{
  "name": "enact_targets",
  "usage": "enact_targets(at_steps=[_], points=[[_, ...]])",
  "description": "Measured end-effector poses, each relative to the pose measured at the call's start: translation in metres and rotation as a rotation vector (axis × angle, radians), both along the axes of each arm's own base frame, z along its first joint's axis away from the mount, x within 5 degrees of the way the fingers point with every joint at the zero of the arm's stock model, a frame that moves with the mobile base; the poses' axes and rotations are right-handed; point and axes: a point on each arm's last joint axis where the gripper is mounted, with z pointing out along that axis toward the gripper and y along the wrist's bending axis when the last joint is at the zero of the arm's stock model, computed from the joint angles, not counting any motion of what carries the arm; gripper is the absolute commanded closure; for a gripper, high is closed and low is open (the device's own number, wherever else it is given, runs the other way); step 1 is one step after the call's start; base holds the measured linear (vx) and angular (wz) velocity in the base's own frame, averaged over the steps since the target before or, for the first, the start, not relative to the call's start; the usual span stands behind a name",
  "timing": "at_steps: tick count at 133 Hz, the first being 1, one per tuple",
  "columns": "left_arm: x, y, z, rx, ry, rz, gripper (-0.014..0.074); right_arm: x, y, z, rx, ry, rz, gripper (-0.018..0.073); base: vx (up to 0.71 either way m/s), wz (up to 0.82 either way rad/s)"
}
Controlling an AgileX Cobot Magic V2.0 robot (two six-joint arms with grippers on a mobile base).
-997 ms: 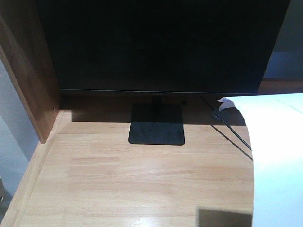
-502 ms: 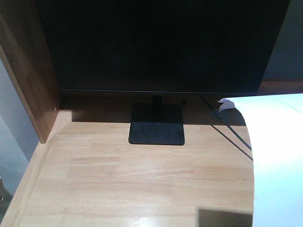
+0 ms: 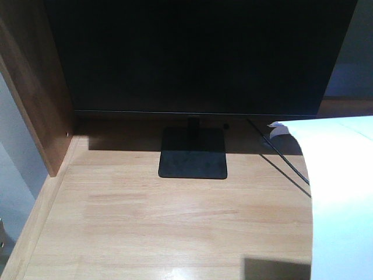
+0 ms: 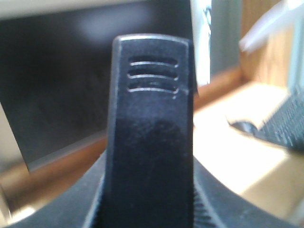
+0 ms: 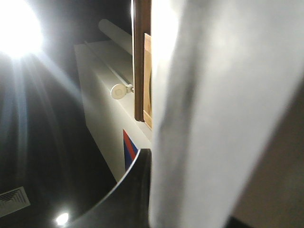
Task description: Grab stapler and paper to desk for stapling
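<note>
The light wood worktop [image 3: 145, 221] fills the front view, with a dark monitor [image 3: 198, 52] standing at its back. The paper [image 3: 344, 198] hangs curved above the worktop's right side, clamped by the right fingers [image 5: 135, 190], one dark finger pressed against the sheet. The monitor's black base [image 3: 193, 153] sits at the middle rear. The stapler [image 4: 149, 118], close and blurred, stands upright, gripped between the left fingers [image 4: 206, 211]. Beyond it lie a keyboard [image 4: 285, 118] and a mouse [image 4: 244, 127]. A thin cable [image 3: 285, 163] runs beside the paper

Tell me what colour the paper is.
The paper is plain white; the front-facing view shows it best.
</note>
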Motion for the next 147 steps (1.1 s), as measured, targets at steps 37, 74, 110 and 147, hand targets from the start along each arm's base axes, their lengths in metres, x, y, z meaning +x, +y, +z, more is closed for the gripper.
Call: enact_targets(at_steps=[37, 74, 110, 147], points=[[0.071, -0.033, 0.002, 0.083, 0.087, 0.001, 0.0603, 0.0, 0.0, 0.0, 0.0, 0.0, 0.0, 0.0565, 0.0, 0.0], [0.147, -0.08, -0.031, 0.262, 0.177, -0.136, 0.0603, 0.0, 0.0, 0.0, 0.0, 0.0, 0.0, 0.0565, 0.0, 0.0], [0.193, -0.114, -0.071, 0.4, 0.165, -0.322, 0.0603, 0.0, 0.0, 0.0, 0.0, 0.0, 0.0, 0.0565, 0.0, 0.0], [0.222, -0.132, -0.114, 0.488, 0.125, -0.523, 0.0603, 0.0, 0.0, 0.0, 0.0, 0.0, 0.0, 0.0565, 0.0, 0.0]])
